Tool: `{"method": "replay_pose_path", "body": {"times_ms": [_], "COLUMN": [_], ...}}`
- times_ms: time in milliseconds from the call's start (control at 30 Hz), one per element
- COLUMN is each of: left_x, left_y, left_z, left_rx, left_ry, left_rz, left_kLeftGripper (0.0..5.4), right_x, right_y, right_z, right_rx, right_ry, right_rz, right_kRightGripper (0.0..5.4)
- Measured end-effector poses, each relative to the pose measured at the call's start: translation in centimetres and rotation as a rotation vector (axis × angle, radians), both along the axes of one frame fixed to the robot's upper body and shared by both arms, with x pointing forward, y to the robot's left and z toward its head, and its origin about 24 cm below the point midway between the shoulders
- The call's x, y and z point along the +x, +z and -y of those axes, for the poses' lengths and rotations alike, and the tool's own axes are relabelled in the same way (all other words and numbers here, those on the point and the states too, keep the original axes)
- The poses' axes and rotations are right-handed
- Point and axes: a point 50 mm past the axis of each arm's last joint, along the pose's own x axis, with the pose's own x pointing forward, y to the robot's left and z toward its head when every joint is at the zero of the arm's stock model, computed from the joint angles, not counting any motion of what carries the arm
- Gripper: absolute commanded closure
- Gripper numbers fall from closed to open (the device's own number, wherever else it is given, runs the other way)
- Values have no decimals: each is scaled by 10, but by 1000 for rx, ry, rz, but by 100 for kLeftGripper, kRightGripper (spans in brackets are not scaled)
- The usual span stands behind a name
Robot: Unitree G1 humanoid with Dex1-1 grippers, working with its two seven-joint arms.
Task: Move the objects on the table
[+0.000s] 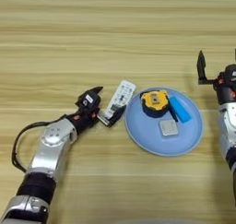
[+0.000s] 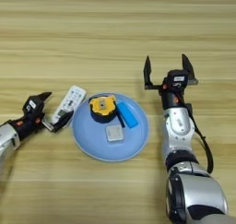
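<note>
The light wooden table [image 1: 115, 38] fills the view. On it sits a round pale blue plate [image 1: 152, 142], holding three things: a blue bar [image 1: 180, 109] lying slantwise on its right part, a yellow-black tape measure [image 1: 154, 102] at its far left part, and a small grey block [image 1: 168, 127] just nearer than both. A white remote [image 1: 120, 97] lies on the table just left of the plate. The left gripper [image 1: 109, 109] has its jaws spread at the remote's near end. The right gripper [image 2: 168, 67] stands right of the plate, jaws spread wide, holding nothing.
</note>
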Motion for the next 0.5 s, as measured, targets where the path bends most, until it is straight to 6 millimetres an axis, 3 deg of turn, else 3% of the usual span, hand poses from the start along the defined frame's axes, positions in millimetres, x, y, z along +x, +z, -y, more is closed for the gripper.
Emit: {"method": "replay_pose_path", "body": {"times_ms": [500], "left_x": [-7], "left_y": [14], "left_z": [1], "left_rx": [48], "left_ry": [-74], "left_rz": [48], "left_kLeftGripper": [3], "right_x": [0], "right_y": [-1], "right_z": [0], "right_rx": [5], "right_ry": [-1], "right_rz": [-7], "right_kRightGripper": [0]}}
